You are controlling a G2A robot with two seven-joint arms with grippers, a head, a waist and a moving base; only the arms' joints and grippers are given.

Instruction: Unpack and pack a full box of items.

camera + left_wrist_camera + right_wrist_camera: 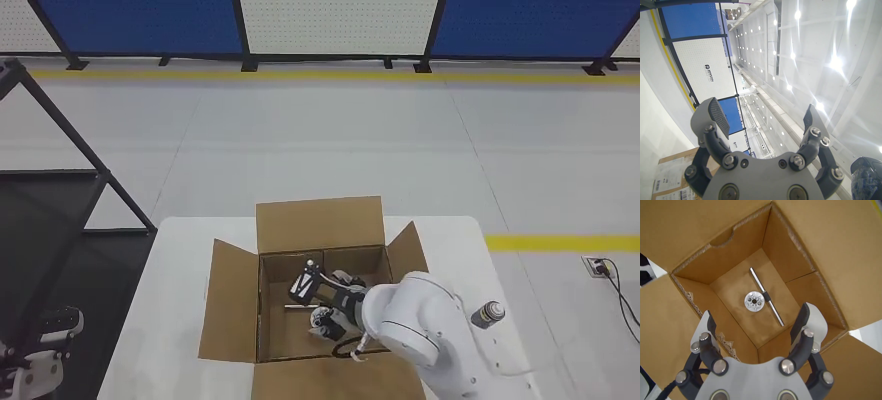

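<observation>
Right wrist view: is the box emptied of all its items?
No, a round metal disc and a thin metal rod lie on the floor of the open cardboard box.

The white surface (175,290) stands on a pale grey floor. A yellow floor line (330,73) runs along the foot of the partition wall, where blue panels (140,25) flank a white perforated panel (335,25). A black metal frame (100,175) stands left of the surface. A floor socket (597,266) with a cable lies to the right.
</observation>
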